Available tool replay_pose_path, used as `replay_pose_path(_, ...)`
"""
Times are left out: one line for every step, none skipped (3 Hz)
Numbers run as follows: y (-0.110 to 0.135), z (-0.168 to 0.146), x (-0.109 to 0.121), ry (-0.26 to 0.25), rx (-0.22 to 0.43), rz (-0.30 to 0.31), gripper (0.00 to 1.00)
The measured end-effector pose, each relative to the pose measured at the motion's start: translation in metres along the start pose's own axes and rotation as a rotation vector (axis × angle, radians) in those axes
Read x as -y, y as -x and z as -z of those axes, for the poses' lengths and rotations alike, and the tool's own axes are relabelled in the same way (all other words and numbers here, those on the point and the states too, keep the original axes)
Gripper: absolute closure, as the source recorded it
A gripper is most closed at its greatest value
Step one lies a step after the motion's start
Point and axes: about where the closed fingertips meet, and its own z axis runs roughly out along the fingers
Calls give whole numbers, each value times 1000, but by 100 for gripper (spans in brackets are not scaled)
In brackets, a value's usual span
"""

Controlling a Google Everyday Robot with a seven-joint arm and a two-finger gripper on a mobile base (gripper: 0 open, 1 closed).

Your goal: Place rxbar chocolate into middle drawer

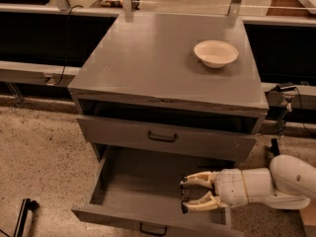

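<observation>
the grey cabinet (158, 58) has a flat, matte, squarish top with a faintly scuffed sheen. a round white bowl (216, 52), shallow and smooth-walled, sits on it toward 3 o'clock. under the top runs a dark open slot, and below that the upper drawer (123, 132) is pushed in, a plain grey panel with a thin dark loop handle (163, 137) at its centre.

the middle drawer (133, 181), lowest in the cabinet, is pulled out toward 6 o'clock: a wide, deep grey tray with straight walls, a dull flat floor and a small dark handle (152, 228) on its front edge.

the gripper (183, 195) hangs inside this drawer at about 4 o'clock of the tray, near the front right corner. its two cream, curved, claw-like fingers (200, 177) point toward 9 o'clock and are clamped on the rxbar chocolate (185, 201), which shows only as a thin dark strip standing upright between the fingertips; no lettering can be made out. whether the bar touches the drawer floor cannot be told.

the arm (261, 186) is smooth, rounded white plastic, reaching in from 3 o'clock. the floor (39, 157) is speckled, pebbly beige stone.
</observation>
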Motion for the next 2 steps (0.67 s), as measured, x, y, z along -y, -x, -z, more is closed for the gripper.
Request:
replay_pose_path(-31, -18, 10, -40, 30, -93, 100)
replay_pose_path(-62, -40, 26, -66, 38, -153, 100)
